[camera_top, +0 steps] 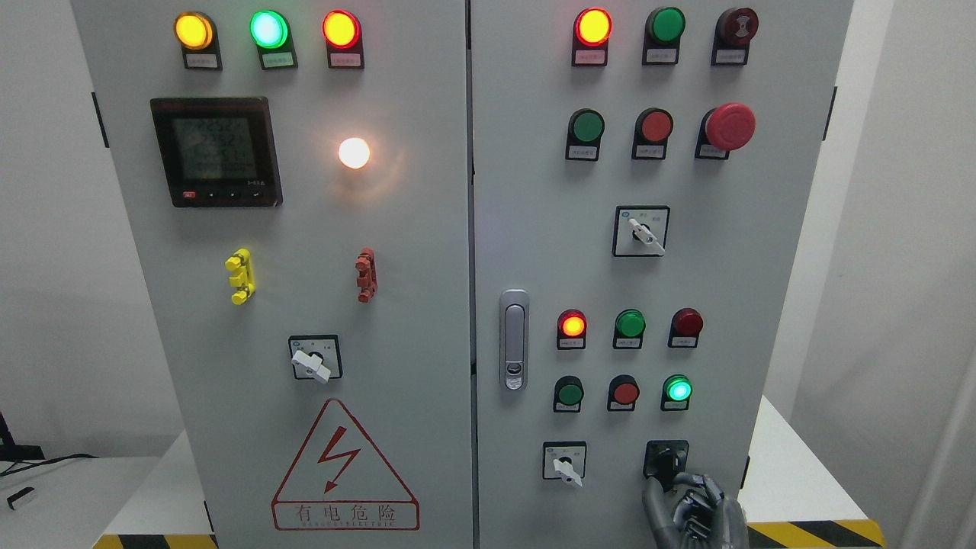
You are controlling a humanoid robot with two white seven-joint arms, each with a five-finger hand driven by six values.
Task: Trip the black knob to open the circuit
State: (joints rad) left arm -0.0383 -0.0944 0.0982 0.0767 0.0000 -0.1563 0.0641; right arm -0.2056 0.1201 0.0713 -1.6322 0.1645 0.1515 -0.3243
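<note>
An electrical test room or industrial lab. A tall grey control cabinet (427, 252) fills the view, its two doors set with lit indicator lamps (267, 29), push buttons (587, 126), rotary switches (640, 231), a digital meter (216, 151) and a red lightning warning sign (345, 469). Yellow-and-black hazard tape (816, 532) edges the white platform (793, 473) beneath, before plain white walls (53, 252).

Bare panel surrounds the black knob (666, 460); white selector (565, 463) stands leftward.

The grey metal double-door cabinet (427, 229) stood on the white counter (793, 473). The black rotary knob (666, 460) sat at the right door's lower right, right of the small white-handled selector switch (565, 462), with the grey robot right hand (690, 509) touching it from just below.
</note>
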